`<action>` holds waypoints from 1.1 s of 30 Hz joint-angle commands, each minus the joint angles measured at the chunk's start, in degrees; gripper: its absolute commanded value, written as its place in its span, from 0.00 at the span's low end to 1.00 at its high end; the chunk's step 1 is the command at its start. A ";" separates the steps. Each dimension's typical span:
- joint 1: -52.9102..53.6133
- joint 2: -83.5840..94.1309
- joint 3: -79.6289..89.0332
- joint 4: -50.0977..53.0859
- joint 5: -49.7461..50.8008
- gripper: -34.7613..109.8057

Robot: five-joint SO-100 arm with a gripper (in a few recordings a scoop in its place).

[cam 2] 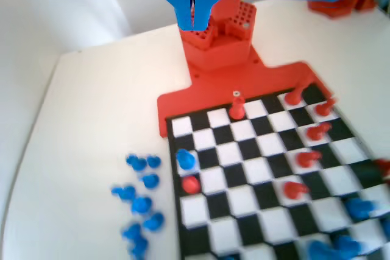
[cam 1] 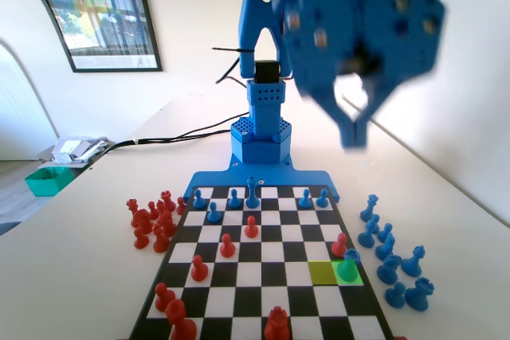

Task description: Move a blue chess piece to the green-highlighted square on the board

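On the white table (cam 1: 96, 220) the board (cam 1: 263, 276) carries the blue chess piece (cam 1: 347, 265) on the green-highlighted square (cam 1: 348, 275) (a red pawn (cam 1: 340, 245) just beyond), the gripper (cam 1: 353, 137) raised high, closed and empty.

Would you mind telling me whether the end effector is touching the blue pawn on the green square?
Apart. The fixed view shows the end effector raised high above the board, with clear space down to the blue pawn on the green-highlighted square.

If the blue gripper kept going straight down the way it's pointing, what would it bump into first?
Probably the blue chess piece on the green-highlighted square, or the board right beside it. The gripper hangs high above that side; depth is hard to judge.
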 commanded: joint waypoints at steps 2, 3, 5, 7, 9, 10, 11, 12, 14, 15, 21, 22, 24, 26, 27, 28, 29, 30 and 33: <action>-0.35 15.91 0.44 10.02 -10.90 0.25; -0.18 18.19 0.79 11.87 -12.66 0.25; 0.18 22.68 1.58 15.03 -15.29 0.25; 0.53 27.51 2.90 18.19 -17.67 0.25; 0.97 32.61 4.66 20.92 -19.78 0.25; 1.14 35.16 5.71 21.80 -20.48 0.25; 1.32 37.71 6.94 22.59 -21.01 0.25; 1.58 40.43 8.35 23.29 -21.80 0.25; 2.11 45.62 11.25 24.70 -23.55 0.25; 2.37 47.99 12.74 25.22 -24.26 0.25; 4.48 58.62 21.18 26.28 -28.65 0.25; 4.75 59.85 22.50 26.19 -29.09 0.25; 5.19 61.96 24.52 26.10 -29.53 0.25; 5.36 63.90 26.63 25.49 -29.62 0.25; 5.45 64.95 27.77 24.96 -29.62 0.25; 5.63 66.01 29.00 24.35 -29.62 0.25; 5.71 66.97 29.97 23.99 -29.62 0.25; 5.80 67.68 30.76 23.82 -29.62 0.25; 6.33 69.70 32.96 22.94 -29.62 0.25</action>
